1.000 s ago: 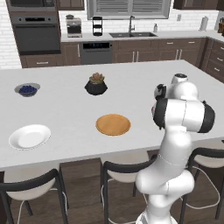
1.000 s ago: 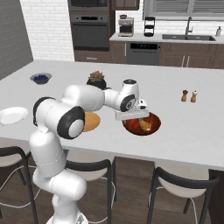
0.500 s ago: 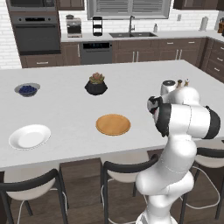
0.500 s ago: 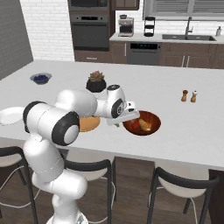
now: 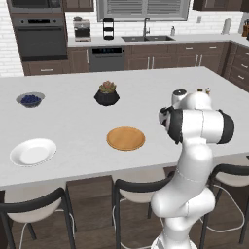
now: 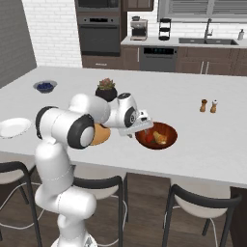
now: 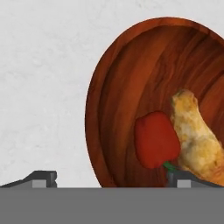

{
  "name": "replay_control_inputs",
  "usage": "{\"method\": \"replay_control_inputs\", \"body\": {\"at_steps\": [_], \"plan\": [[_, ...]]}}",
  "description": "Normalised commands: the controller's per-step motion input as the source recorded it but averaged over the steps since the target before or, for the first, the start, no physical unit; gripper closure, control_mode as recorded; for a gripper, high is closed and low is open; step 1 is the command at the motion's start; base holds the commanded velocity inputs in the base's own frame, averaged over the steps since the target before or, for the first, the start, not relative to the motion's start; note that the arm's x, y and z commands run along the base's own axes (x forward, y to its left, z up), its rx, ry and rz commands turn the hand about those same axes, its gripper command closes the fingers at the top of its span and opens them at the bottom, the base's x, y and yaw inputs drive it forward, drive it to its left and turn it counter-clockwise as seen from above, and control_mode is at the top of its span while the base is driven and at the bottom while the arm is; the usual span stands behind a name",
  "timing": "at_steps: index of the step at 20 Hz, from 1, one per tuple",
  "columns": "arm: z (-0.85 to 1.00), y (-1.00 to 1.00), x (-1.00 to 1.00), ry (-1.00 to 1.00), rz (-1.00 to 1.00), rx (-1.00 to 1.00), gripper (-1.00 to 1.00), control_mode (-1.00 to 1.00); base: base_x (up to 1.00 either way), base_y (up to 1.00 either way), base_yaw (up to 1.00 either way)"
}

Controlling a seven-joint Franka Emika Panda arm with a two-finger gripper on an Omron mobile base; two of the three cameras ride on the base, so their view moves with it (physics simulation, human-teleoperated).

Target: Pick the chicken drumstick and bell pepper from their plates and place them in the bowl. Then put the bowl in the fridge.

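Your gripper (image 6: 143,126) hangs low over the white island counter (image 6: 212,144), at the near-left rim of the reddish-brown bowl (image 6: 170,131). In the hand view its 2 dark fingertips (image 7: 41,178) stand wide apart: 1 sits over bare counter to the left of the bowl (image 7: 127,83), the other at the bowl's inner wall beside the food. The fingers are spread and grasp nothing.

Inside the bowl you have both food items. The red bell pepper (image 7: 156,140) lies on the dark inner wall with its green stem pointing toward the bottom of the hand view. The golden chicken drumstick (image 7: 197,140) lies just beside it, touching or nearly touching it. From the right base view, the pepper (image 6: 150,138) and drumstick (image 6: 161,139) show as small red and orange shapes in the bowl.

The 2 plates are bare. The tan wooden plate (image 5: 126,138) lies near the middle of the counter's front, just left of the arm. The white plate (image 5: 33,151) lies well apart from it, toward the counter's left front edge.

Farther back on the counter you have a small grey-blue bowl of dark berries (image 5: 30,99) at the left and a black plant pot (image 5: 107,95) near the middle. A pair of small shakers (image 6: 209,105) stands to the right, well apart from the bowl.
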Motion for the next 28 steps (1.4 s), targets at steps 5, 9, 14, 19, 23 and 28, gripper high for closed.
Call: {"method": "replay_control_inputs", "body": {"at_steps": [5, 9, 14, 19, 23, 28], "plan": [[-0.2, 0.0, 0.09, 0.0, 0.0, 0.0, -1.0, -1.0, 0.0, 0.0, 0.0], [-0.27, -0.05, 0.0, 0.0, 0.0, 0.0, -1.0, -1.0, 0.0, 0.0, 0.0], [-0.21, -0.14, 0.05, 0.0, 0.0, 0.0, -1.0, -1.0, 0.0, 0.0, 0.0], [-0.21, -0.09, 0.01, 0.0, 0.0, 0.0, -1.0, -1.0, 0.0, 0.0, 0.0], [-0.2, -0.01, 0.03, 0.0, 0.0, 0.0, -1.0, -1.0, 0.0, 0.0, 0.0], [-0.16, 0.0, 0.07, 0.0, 0.0, 0.0, 1.0, -1.0, 0.0, 0.0, 0.0]]}}
